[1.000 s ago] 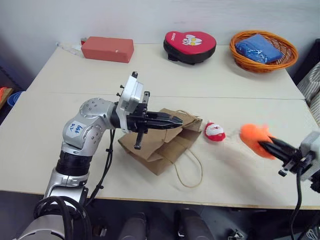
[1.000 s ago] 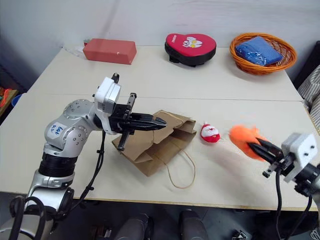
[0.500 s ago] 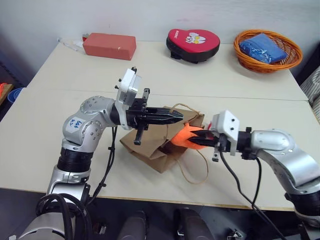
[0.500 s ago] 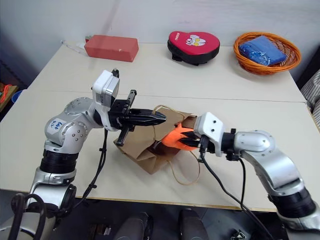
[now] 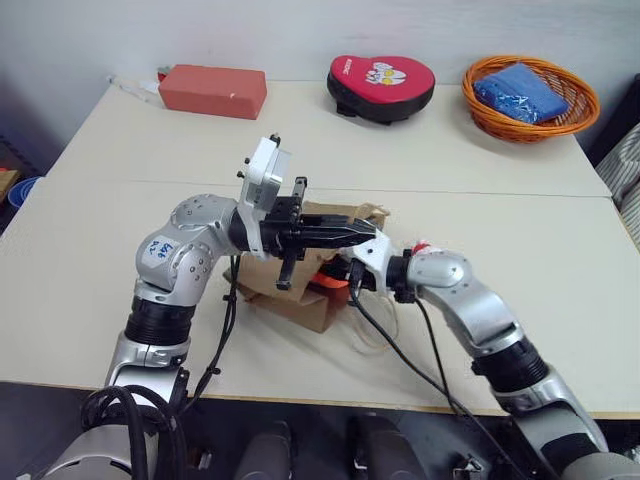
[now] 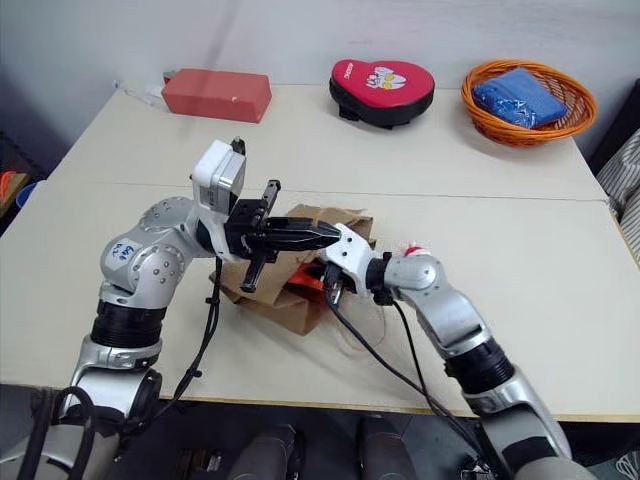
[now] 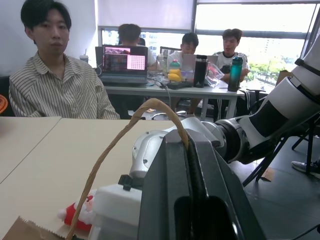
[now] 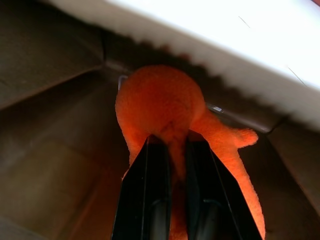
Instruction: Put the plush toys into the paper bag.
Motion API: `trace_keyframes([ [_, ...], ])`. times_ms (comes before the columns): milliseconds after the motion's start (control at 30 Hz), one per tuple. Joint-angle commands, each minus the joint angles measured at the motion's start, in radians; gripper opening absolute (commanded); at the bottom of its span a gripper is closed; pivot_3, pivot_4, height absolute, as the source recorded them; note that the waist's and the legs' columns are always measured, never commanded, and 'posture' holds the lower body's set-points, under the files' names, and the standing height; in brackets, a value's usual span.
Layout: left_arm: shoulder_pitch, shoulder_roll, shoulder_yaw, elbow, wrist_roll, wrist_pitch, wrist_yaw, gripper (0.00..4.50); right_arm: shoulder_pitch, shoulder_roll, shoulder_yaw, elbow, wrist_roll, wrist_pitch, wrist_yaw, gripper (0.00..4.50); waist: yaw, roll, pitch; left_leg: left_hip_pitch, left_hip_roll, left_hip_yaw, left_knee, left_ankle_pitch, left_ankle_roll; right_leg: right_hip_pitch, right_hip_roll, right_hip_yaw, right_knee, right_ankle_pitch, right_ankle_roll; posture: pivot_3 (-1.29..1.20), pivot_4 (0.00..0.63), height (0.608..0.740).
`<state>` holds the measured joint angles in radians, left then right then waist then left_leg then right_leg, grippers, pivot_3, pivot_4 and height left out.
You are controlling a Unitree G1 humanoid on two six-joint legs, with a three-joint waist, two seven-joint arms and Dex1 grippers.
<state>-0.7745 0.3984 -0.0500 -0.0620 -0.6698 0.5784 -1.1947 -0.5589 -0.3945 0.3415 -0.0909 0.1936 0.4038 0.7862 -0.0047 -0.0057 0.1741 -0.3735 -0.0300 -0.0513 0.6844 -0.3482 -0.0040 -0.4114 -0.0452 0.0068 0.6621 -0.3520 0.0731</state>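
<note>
The brown paper bag (image 5: 275, 292) lies on the table with its mouth held up. My left gripper (image 5: 368, 233) is shut on its twine handle (image 7: 120, 134). Inside the bag's mouth, my right gripper (image 8: 170, 144) is shut on the orange plush toy (image 8: 160, 102), with brown paper walls (image 8: 47, 105) all around it. A bit of orange (image 5: 330, 281) shows at the opening under the left fingers. The red-and-white Santa toy (image 7: 81, 213) lies on the table just beyond the right forearm, mostly hidden behind it (image 5: 419, 246).
At the back of the table are a red box (image 5: 212, 90), a red heart-shaped pad (image 5: 381, 85) and an orange wicker basket (image 5: 575, 118) holding a blue cloth (image 5: 518, 88). In the left wrist view, a person (image 7: 60, 85) sits beside the table, with others behind.
My right arm has swung left across the table with the orange toy and pushed it into the bag's mouth, passing in front of the Santa toy. The left gripper has kept hold of the handle.
</note>
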Motion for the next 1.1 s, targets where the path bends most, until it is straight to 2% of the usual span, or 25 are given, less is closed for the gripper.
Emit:
trace_keyframes([
  [33,-0.018,-0.003,0.005,-0.012,-0.009,-0.017,-0.005,0.0,0.035,0.031,-0.044,0.016,0.001,-0.078,-0.027,0.97,0.0,0.0,0.0,0.0,0.0,0.0,0.0,0.0,0.0,0.0,0.0,0.0,0.0,0.0,0.0,0.0,0.15,0.74],
  [167,-0.016,0.006,0.014,-0.015,-0.008,-0.016,-0.002,0.0,0.078,-0.002,-0.132,-0.069,0.084,-0.092,0.031,2.4,0.0,0.0,0.0,0.0,-0.001,0.0,0.001,0.0,0.0,0.0,-0.001,0.0,0.0,0.0,0.0,0.0,0.15,0.74],
  [267,-0.009,0.015,0.017,-0.02,-0.007,-0.018,-0.001,0.0,0.124,-0.054,-0.243,-0.14,0.197,-0.096,0.103,3.46,0.002,0.0,0.0,0.0,-0.001,0.0,0.0,0.0,0.0,0.0,-0.001,0.0,0.0,0.0,0.0,0.0,0.15,0.74],
  [367,0.002,0.026,0.023,-0.028,-0.007,-0.017,0.005,0.0,0.208,-0.131,-0.41,-0.22,0.364,-0.027,0.154,4.39,0.003,0.0,0.0,0.0,-0.001,0.0,0.0,0.0,0.0,0.001,-0.001,0.0,0.0,0.0,0.0,0.0,0.15,0.74],
  [433,0.012,0.032,0.026,-0.039,-0.007,-0.017,0.009,0.0,0.303,-0.186,-0.522,-0.26,0.424,-0.015,0.173,4.46,0.004,0.0,0.0,0.0,-0.001,0.0,0.0,0.0,0.0,0.001,-0.001,0.0,0.0,0.0,0.0,0.0,0.15,0.74],
  [567,0.028,0.042,0.029,-0.052,-0.009,-0.017,0.016,0.0,0.587,-0.277,-0.736,-0.32,0.418,-0.069,0.21,4.46,0.019,0.0,0.0,0.0,-0.001,0.0,-0.002,0.0,0.001,0.003,0.0,0.0,0.0,0.0,0.0,0.0,0.15,0.74],
  [633,0.03,0.048,0.029,-0.05,-0.01,-0.019,0.012,0.0,0.683,-0.261,-0.845,-0.358,0.46,-0.064,0.17,4.46,0.021,0.0,0.0,0.0,-0.001,0.0,-0.002,0.0,0.001,0.003,0.0,0.0,0.0,0.0,0.0,0.0,0.15,0.74],
  [733,0.029,0.053,0.027,-0.042,-0.008,-0.023,0.005,0.0,0.796,-0.246,-0.938,-0.367,0.427,-0.136,0.166,4.46,0.016,0.0,0.0,0.004,-0.001,0.004,-0.001,0.0,0.001,0.003,0.0,0.003,0.001,0.0,0.0,0.0,0.15,0.74],
  [867,0.023,0.051,0.017,-0.028,0.001,-0.031,-0.002,0.0,0.934,-0.185,-1.045,-0.237,0.339,-0.289,0.152,4.46,0.019,0.0,0.0,0.005,-0.001,0.004,-0.001,0.0,0.001,0.004,0.001,0.004,0.001,0.0,0.001,0.0,0.15,0.74],
  [967,0.02,0.046,0.014,-0.022,0.003,-0.036,-0.002,0.0,0.957,-0.163,-1.02,-0.204,0.309,-0.358,0.154,4.46,0.027,0.0,0.0,0.005,-0.001,0.004,-0.001,0.0,0.002,0.004,0.001,0.004,0.001,0.0,0.001,0.0,0.15,0.74],
  [1100,0.013,0.04,0.007,-0.009,0.012,-0.046,-0.004,0.0,0.801,-0.194,-0.858,-0.219,0.246,-0.315,0.085,4.46,-0.001,0.0,0.0,0.007,-0.001,0.008,0.0,0.0,0.002,0.004,0.001,0.008,0.002,0.001,0.001,0.0,0.15,0.74],
])
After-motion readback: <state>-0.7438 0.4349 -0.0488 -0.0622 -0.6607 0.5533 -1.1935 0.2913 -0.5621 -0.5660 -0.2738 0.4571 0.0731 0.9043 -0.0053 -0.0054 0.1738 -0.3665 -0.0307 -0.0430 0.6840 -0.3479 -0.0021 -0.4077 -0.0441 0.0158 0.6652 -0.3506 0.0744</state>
